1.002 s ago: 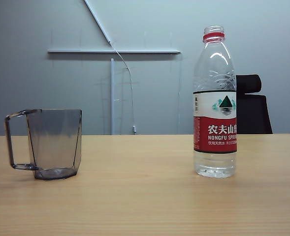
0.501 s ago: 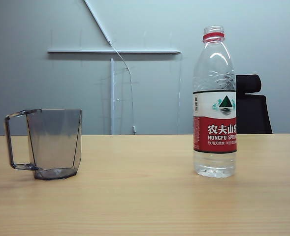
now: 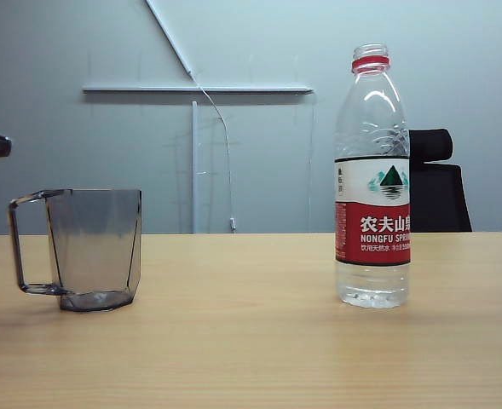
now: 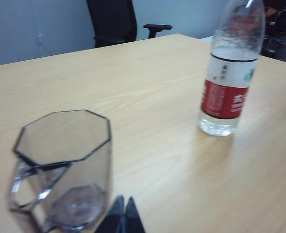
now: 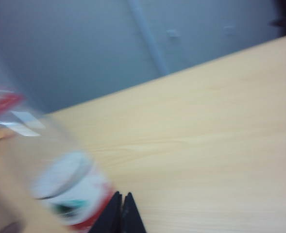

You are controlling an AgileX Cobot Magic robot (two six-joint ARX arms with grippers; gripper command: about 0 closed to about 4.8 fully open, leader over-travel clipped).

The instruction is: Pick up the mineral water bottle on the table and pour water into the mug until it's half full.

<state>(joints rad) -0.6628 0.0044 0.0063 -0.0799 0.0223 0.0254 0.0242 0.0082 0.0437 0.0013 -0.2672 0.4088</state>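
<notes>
Though uncapped, mineral water bottle (image 3: 372,179) upright

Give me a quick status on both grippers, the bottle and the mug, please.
Left gripper shut, beside the mug. Right gripper shut, near the mineral water bottle, holding nothing. Bottle upright, uncapped; mug empty. Nothing between them.

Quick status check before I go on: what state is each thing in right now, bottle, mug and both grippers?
mineral water bottle: upright on the table, cap off, not gripped.
water: inside the bottle; level hard to read.
mug: upright, empty, left of the bottle and apart from it.
left gripper: shut, holding nothing, near the mug.
right gripper: shut, holding nothing, near the bottle; view blurred.
</notes>
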